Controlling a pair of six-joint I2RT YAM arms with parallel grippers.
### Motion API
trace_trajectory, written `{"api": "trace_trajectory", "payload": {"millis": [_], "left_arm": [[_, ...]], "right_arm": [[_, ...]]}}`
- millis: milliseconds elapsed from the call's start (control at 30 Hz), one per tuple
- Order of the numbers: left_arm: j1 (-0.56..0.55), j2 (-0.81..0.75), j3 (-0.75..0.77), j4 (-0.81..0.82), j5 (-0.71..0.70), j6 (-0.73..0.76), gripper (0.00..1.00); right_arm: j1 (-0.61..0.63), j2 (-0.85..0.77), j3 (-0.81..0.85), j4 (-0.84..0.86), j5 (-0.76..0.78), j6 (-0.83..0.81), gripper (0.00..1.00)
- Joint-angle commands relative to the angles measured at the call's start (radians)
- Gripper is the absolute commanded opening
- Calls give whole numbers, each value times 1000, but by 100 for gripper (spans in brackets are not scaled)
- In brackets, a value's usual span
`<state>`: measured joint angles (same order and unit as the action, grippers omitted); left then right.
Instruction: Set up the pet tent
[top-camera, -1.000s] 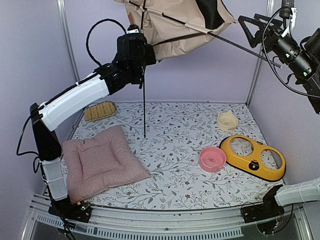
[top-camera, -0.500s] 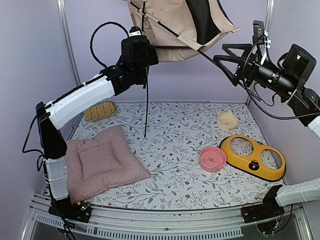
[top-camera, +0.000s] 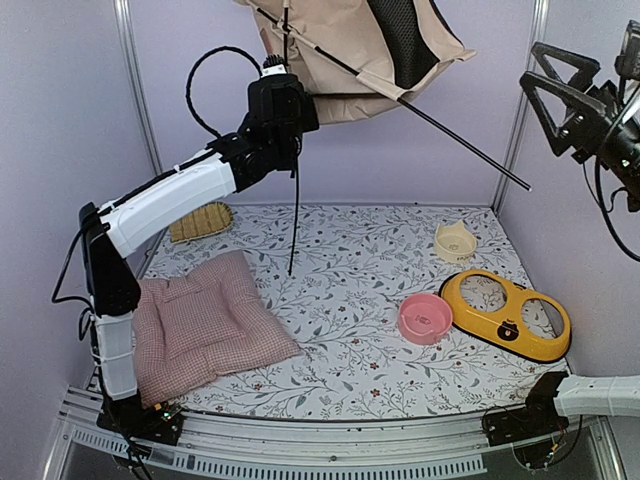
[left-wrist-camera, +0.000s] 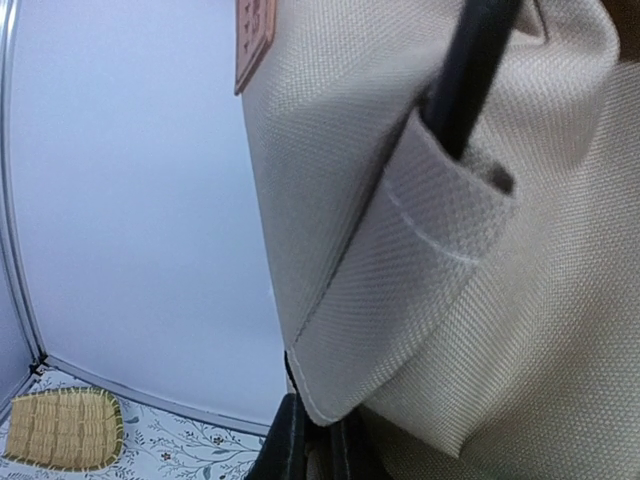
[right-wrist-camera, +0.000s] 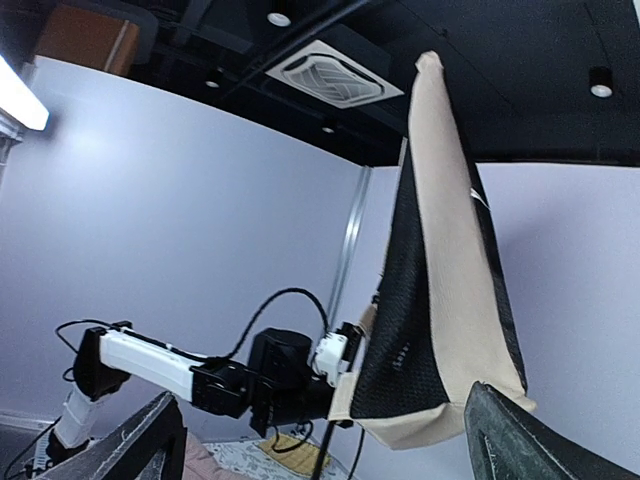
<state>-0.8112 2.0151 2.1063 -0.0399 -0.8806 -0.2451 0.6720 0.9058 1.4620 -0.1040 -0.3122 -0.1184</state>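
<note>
The pet tent (top-camera: 345, 55), beige fabric with a black mesh panel (top-camera: 395, 30), hangs high at the back. My left gripper (top-camera: 290, 92) is shut on its fabric edge. In the left wrist view the fabric (left-wrist-camera: 450, 300) fills the middle and right of the frame, with a black pole (left-wrist-camera: 475, 70) in a sleeve and a brown label (left-wrist-camera: 254, 35); my left gripper (left-wrist-camera: 315, 445) pinches the hem. One pole (top-camera: 293, 220) hangs down to the floor, and another (top-camera: 470, 145) juts right. My right gripper (top-camera: 530, 63) is open and empty, to the right of that pole's tip. In the right wrist view my right gripper (right-wrist-camera: 330, 450) faces the tent (right-wrist-camera: 450, 300).
On the floral floor lie a pink checked cushion (top-camera: 205, 325) at the front left, a woven mat (top-camera: 200, 220) at the back left, a pink bowl (top-camera: 425, 317), a yellow double feeder (top-camera: 505, 315) and a cream bowl (top-camera: 455, 240). Walls and frame posts close in both sides.
My right gripper came in beside the jutting pole, then drew back to the right, open and empty. The left arm shifted slightly right.
</note>
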Motion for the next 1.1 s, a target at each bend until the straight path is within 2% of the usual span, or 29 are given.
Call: {"api": "trace_trajectory", "payload": {"millis": [0,67,133,267,367,500,667,733,833,933,1067], "left_arm": [[14,76,-5,-133,-30,20,0],[14,83,3,-133,-34,26,0],[16,87,10,-132,-36,33,0],[18,91,19,-137,-36,46,0],[19,92,32,-147,-37,54,0],[20,91,50,-168,-29,59,0],[19,77,83,-239,-10,36,0],[19,60,84,-276,8,15,0],[16,30,85,-347,20,-31,0],[10,-10,59,-421,29,-93,0],[-4,-76,28,-513,32,-189,0]], "right_arm": [[1,27,51,-3,-291,23,99],[5,71,67,-16,-420,66,99],[41,113,65,-38,-465,95,98],[238,208,72,-184,-245,10,96],[323,261,42,-191,-119,1,94],[361,292,-87,-88,-1,90,94],[379,364,-167,-72,388,244,94],[372,380,-206,-37,512,279,96],[333,427,-187,-76,658,342,97],[324,448,-177,-38,667,348,98],[336,499,-198,46,583,340,98]]}}
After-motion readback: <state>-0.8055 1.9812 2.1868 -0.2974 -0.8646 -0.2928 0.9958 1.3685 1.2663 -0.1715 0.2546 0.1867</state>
